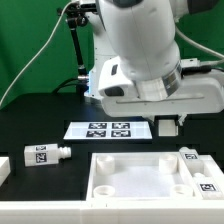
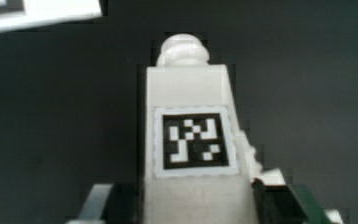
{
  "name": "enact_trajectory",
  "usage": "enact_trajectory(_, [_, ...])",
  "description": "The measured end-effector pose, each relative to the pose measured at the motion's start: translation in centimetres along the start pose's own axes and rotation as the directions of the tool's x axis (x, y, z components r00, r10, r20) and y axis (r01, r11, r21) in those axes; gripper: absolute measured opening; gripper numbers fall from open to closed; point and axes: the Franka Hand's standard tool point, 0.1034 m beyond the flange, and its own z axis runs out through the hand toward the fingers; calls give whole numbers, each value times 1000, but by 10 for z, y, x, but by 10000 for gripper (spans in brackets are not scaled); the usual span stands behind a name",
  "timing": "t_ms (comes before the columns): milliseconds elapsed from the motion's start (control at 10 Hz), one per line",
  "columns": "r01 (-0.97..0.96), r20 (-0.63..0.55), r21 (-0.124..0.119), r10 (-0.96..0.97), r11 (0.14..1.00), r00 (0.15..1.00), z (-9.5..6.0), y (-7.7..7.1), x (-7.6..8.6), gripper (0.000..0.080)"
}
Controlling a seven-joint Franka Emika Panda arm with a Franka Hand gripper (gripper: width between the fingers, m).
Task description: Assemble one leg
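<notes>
In the wrist view a white leg [image 2: 190, 110] with a black-and-white tag on its side lies lengthwise between my fingers, narrow tip pointing away. My gripper [image 2: 185, 205] is shut on its near end, one fingertip [image 2: 274, 192] on each side. In the exterior view the gripper [image 1: 171, 125] hangs low over the black table, to the exterior view's right of the marker board [image 1: 110, 129]; the held leg is seen end-on below the hand there. Another leg [image 1: 45, 154] lies at the exterior view's left. Two more legs [image 1: 196, 160] lie by the panel's right end.
A big flat white panel with recesses [image 1: 105, 180] lies at the front of the exterior view. A white part [image 1: 3, 170] shows at the far left edge. A corner of the marker board [image 2: 34, 14] shows in the wrist view. A green backdrop stands behind.
</notes>
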Motion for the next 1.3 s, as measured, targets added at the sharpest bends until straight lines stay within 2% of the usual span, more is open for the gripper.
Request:
enact_trajectory(100, [21,-83,4,-20,1000,996,-7,2,5,281])
enact_trajectory(300, [38,-168,10,-36,999,985,-33,-1,4,281])
enact_trajectory(400, [48,-238,15,-43,999,970,-55,-9,6,281])
enact_trajectory(500, [60,-299,14,-53,998,953,-68,-18,6,281])
enact_trajectory(600, [23,-330,25,-13,999,944,-64,-21,5,281])
enact_trajectory(700, [31,-413,31,-16,999,911,-66,-24,12,281])
enact_trajectory(900, [47,-533,34,-22,998,846,-67,-26,13,282])
enact_trajectory(1000, [74,-595,23,-46,997,803,-70,-27,17,282])
enact_trajectory(1100, [101,-639,7,-73,995,766,-82,-25,22,282])
enact_trajectory(1200, [125,-721,-7,-92,992,687,-98,-30,29,282])
enact_trajectory(1300, [151,-778,-30,-118,988,617,-106,-32,32,282])
